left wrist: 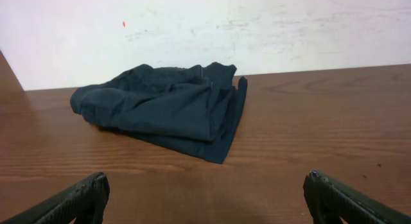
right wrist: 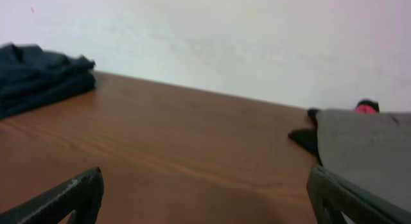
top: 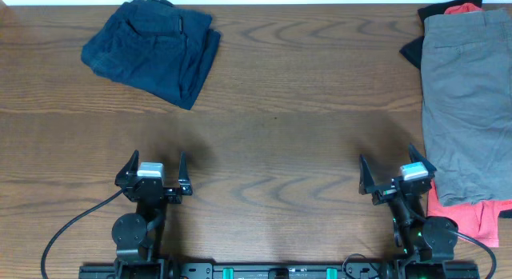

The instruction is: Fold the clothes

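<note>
At table (top: pixel 280 151) front: left gripper (top: pixel 158 161), right gripper (top: pixel 390 161) wide open, empty.

The left gripper (top: pixel 158 157), lower left of the overhead view, and the right gripper (top: pixel 387 161), lower right, are black, with pointed fingers (left wrist: pixel 83 197) and a pale grey block (top: pixel 150 169) on top. Thin black cables (top: pixel 82 216) trail from round black joints (top: pixel 130 229).

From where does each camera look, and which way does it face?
Overhead: above the table, looking straight down; shows left gripper and right gripper, both open.
Left wrist: low behind its fingertips, facing the navy garment and wall.
Right wrist: low behind its fingertips, facing wall and grey shorts.
All share the navy garment.
</note>
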### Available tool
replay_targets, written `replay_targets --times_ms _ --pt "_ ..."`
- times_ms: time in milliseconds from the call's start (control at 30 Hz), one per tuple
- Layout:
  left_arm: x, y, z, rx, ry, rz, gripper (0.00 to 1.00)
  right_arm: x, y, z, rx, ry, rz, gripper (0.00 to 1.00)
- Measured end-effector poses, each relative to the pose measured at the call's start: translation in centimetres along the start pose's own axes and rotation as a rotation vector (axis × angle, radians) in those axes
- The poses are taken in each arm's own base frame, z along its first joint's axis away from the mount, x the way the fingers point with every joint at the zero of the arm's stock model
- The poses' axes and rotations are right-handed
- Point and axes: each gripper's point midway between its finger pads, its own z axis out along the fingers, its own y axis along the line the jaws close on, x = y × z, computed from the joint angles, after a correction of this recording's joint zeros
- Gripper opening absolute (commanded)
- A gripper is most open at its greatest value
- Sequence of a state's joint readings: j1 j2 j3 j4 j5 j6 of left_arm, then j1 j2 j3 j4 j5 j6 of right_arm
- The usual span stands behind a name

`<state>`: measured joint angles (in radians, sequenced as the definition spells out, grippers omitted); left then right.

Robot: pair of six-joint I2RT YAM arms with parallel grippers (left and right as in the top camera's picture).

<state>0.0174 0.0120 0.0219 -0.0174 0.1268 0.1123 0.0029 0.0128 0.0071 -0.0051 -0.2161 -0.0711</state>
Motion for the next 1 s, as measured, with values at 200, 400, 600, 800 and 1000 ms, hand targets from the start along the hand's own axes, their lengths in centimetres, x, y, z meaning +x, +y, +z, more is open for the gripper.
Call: replay_targets --times_ms 200,400,600,800,1000 --pt "-0.7 -0.3 0.0 0.02 -0.032 -0.005 0.98 -1.1 0.3 0.0 -0.018 -0.04 0.016 0.99" --pt "-2.6 -1.1 0.0 0.073 0.0 -0.011 0.98 -4.5 0.0 -0.3 -0.016 -0.028 0.03 0.99" --pt "-8.0 -1.3 1.6 0.111 0.111 -0.025 0.98 -10.1 -0.8 1.7 -0.019 0.07 0.043 0.99" --pt "-10.0 -1.2 5.1 0.129 0.355 -0.058 0.98 -11.6 -2.0 6.8 -0.035 0.292 0.089 0.99" --pt "-9.4 -1.1 7.9 0.145 0.677 -0.102 0.98 -9.2 -3.1 12.9 -0.066 0.591 0.13 0.99"
